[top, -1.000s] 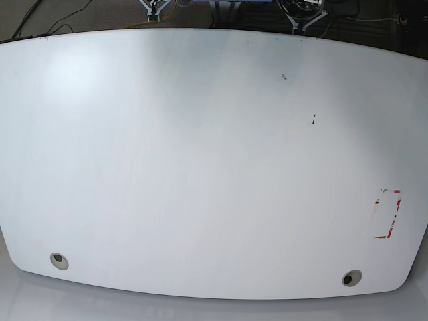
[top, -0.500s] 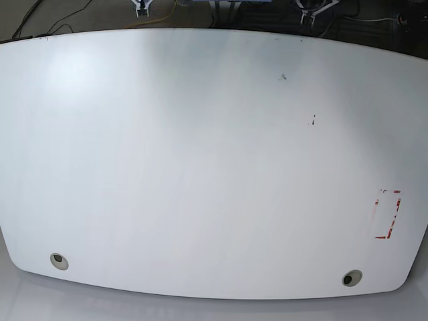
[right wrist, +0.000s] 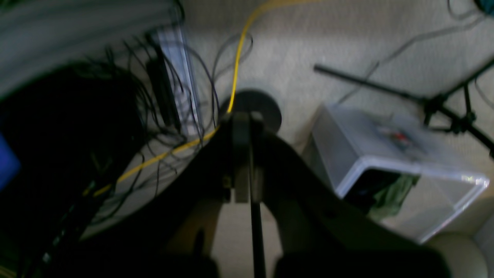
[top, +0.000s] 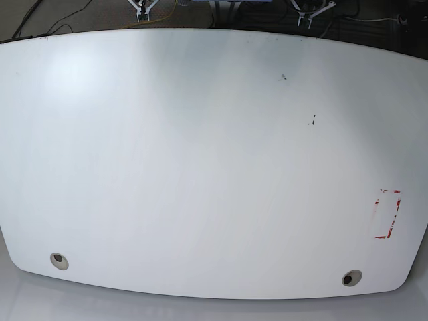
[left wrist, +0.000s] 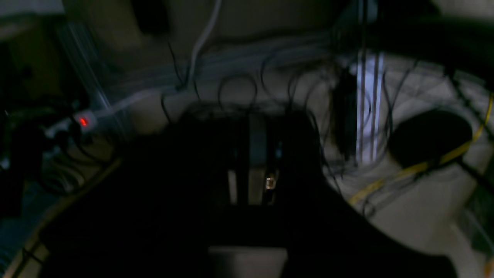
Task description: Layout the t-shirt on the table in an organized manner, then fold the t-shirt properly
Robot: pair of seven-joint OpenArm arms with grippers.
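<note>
Since the t-shirt is in none of my views, I cannot say where it lies; the tabletop (top: 200, 167) carries only its red tape outline (top: 388, 214). Both the left tool (left wrist: 252, 154) and right tool (right wrist: 241, 154) look pinched together, empty, over floor cables (right wrist: 173, 150), though both wrist views are blurred. My worry: snagging those cables, or groping blind for cloth.

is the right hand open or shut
Shut: in the right wrist view the right hand shows its two fingers pressed together with nothing between them.
</note>
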